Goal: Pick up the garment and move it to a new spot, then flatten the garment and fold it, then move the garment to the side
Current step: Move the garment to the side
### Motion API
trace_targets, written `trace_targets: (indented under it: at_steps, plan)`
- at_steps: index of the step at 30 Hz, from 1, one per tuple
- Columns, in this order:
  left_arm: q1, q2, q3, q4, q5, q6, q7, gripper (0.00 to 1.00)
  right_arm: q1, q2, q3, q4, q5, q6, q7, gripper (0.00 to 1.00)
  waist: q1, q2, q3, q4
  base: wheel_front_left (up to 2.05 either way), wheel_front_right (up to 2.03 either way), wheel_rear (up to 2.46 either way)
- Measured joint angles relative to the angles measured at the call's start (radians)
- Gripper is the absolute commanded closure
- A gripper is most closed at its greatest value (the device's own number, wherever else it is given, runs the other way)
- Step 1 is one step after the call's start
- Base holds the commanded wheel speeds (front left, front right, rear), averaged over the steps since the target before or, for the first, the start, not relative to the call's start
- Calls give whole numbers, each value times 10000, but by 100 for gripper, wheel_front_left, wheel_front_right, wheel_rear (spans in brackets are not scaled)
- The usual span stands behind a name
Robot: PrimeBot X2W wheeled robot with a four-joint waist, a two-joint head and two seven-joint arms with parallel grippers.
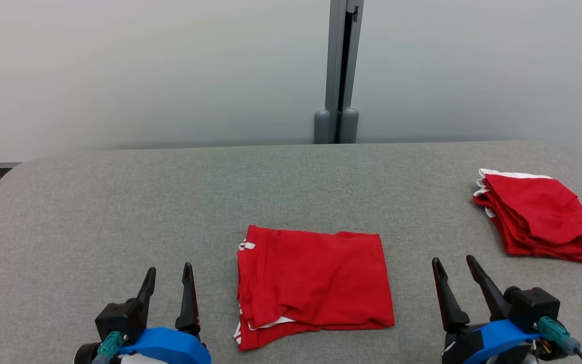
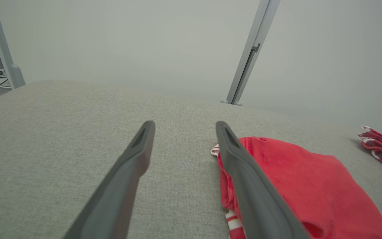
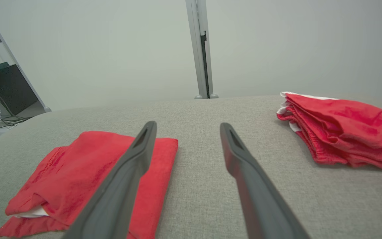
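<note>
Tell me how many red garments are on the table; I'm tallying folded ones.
2. One folded red garment lies between the left hand and right hand; the other, a folded pile, sits at the far right of the table. Its layers could hide more.

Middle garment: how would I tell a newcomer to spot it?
On the grey table, look at the near middle. The garment lies there, folded into a flat red rectangle; the other pile sits far right, thicker and rumpled.
</note>
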State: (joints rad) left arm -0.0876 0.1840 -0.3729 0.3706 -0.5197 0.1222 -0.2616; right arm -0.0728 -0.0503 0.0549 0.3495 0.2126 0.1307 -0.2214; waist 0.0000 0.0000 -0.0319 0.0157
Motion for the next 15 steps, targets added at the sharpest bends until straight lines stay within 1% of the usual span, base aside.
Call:
trace_targets:
  at_steps: [5,9,11,15]
  plan:
    - [-3,-13,36,-8,59,-29,0,0,-218,0,-316,-98,-437,0,293,0,0,0,63,62,0,0,0]
    - [-22,-12,71,-50,117,-56,0,0,-844,2,-621,-360,-907,0,788,0,0,0,135,159,0,0,0]
    - [-37,-15,81,-92,157,-58,0,0,-1111,0,-742,-380,-1175,0,1244,0,1,0,179,237,0,0,0]
    - [-179,-71,109,-186,199,-84,-2,0,-1456,-59,-564,-107,-1344,0,2483,0,0,0,282,501,0,0,0]
